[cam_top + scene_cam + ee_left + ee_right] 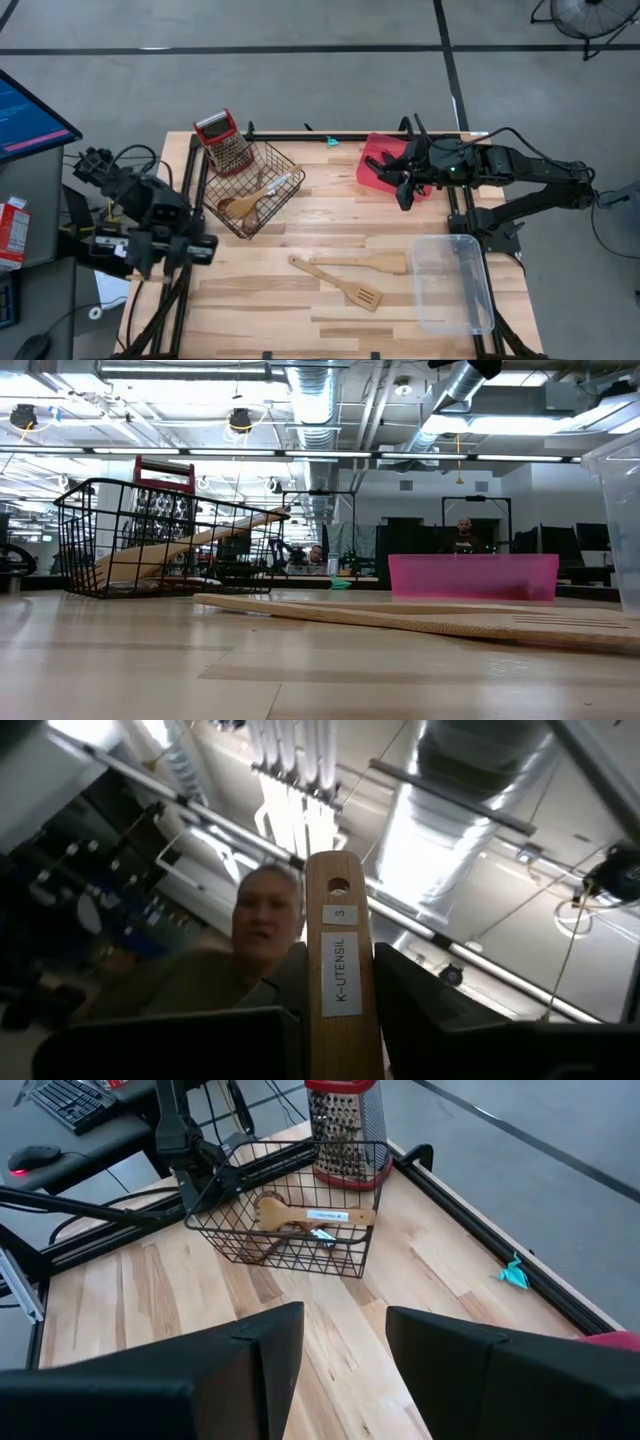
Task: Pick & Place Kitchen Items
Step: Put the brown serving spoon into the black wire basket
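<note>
My left gripper (338, 958) is at the table's left edge (190, 248), tipped upward and shut on a pale wooden utensil handle (335, 900) labelled "K-UTENSIL 3". My right gripper (405, 192) hovers open and empty over the near edge of the red tray (380, 160); its fingers (250, 1360) point toward the black wire basket (290, 1210). The basket (250, 185) holds wooden spoons (245, 205). A plain wooden spatula (355, 263) and a slotted one (350, 290) lie flat mid-table. My left gripper pinches the wooden utensil's handle (335, 1020) between its two fingers, below the hanging hole and label. The handle sticks out past the fingertips, along the fingers, and points up toward the ceiling. The utensil's working end is hidden behind the gripper.
A red-topped grater (225, 140) leans on the basket's far corner. A clear plastic bin (455, 285) stands at the near right. A small teal object (331, 140) lies at the far edge. A person (265, 920) shows beyond the left gripper. Bare wood lies between basket and tray.
</note>
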